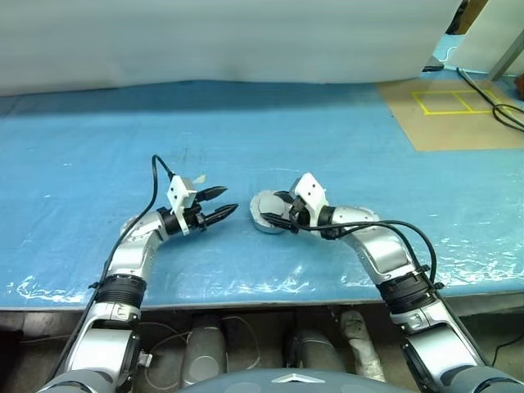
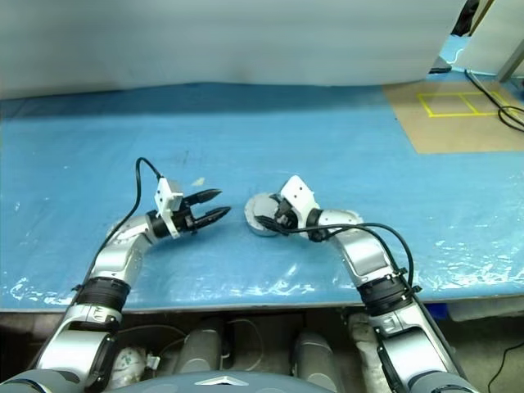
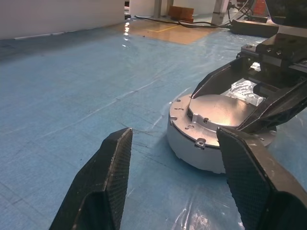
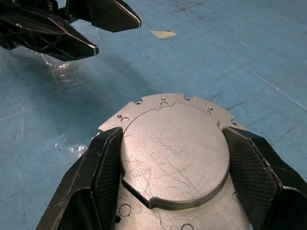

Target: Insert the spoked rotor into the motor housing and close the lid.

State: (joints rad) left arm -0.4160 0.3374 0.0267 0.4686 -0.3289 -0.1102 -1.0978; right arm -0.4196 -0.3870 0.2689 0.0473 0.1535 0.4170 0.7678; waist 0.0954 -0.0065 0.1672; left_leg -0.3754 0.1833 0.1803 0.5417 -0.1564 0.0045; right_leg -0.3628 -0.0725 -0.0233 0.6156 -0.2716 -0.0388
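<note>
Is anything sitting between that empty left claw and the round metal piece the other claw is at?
Nothing visible. Only bare blue table cover lies between the left gripper and the round metal assembly. The right gripper already straddles its raised top plate, fingers on either side.

Both arms wear silver-grey metal shells broken by black ribbed joint collars. A black cable loops loosely along each forearm to a white, boxy wrist block (the right one shows two small dark holes, perhaps screws). The left gripper [image 1: 219, 204] and right gripper [image 4: 172, 158] have black, tapered fingers with finely cross-hatched inner pads.
</note>
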